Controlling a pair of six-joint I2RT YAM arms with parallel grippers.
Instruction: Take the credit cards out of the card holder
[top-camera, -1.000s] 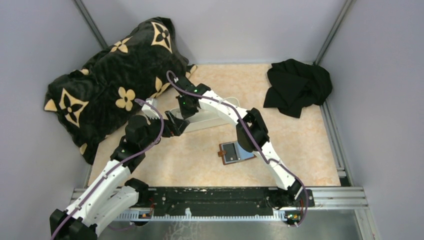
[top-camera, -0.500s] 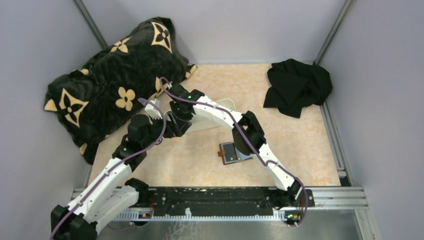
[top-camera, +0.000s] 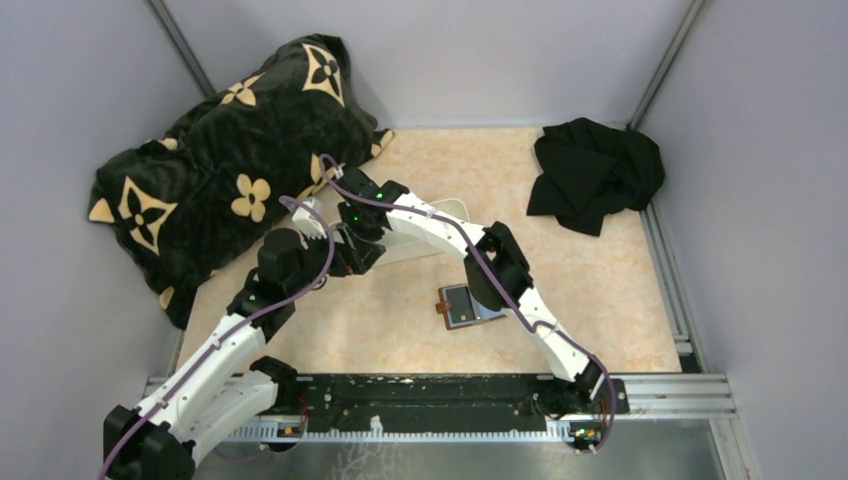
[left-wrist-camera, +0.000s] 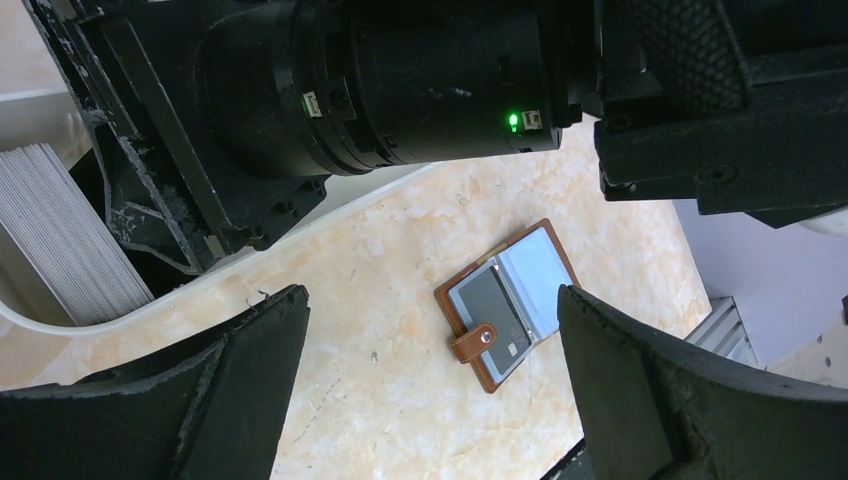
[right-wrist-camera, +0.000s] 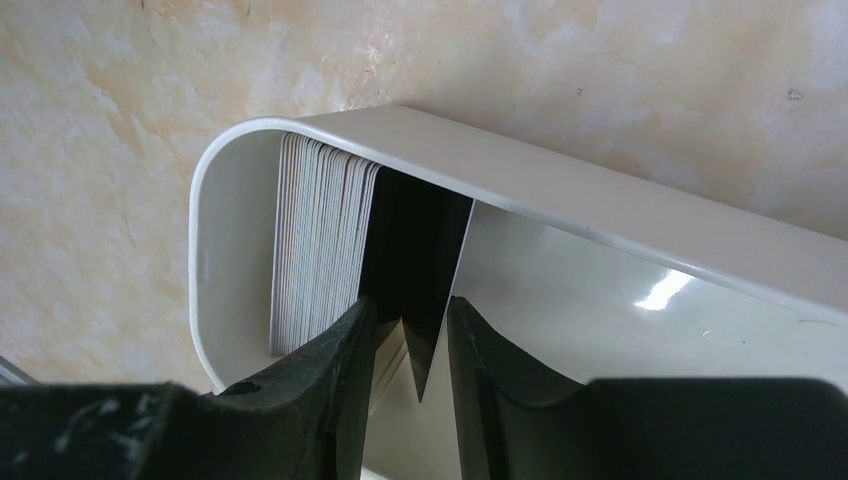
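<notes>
Beige marbled table (top-camera: 610, 300) boxed in by grey walls, with a black rail (top-camera: 440, 395) along the bottom of the frame. A floral pillow (top-camera: 230, 140) crowds the upper left and a black cloth (top-camera: 595, 170) the upper right corner. The free table is mostly lower centre and right.

The card holder (top-camera: 462, 306) lies open at centre, with the right forearm crossing over its right part in the top view. The left wrist view shows the whole holder, with one grey card (left-wrist-camera: 488, 308) in its left pocket.

Both grippers sit at the left end of the white tray (right-wrist-camera: 620, 220), and the top view hides the right one's fingers.
- **Left gripper** (left-wrist-camera: 430, 295): spread wide, nothing between the fingers.
- **Right gripper** (right-wrist-camera: 412, 305): only the right wrist view shows it. The fingers are parted and straddle one dark card (right-wrist-camera: 415, 240) standing on edge in the tray, with gaps on both sides, so no pinch. The card is just beside a pale card stack (right-wrist-camera: 315, 240) that is hard against the tray's curved end wall.

Count: two arms, one holder, one tray. The stack is too fine to count.
</notes>
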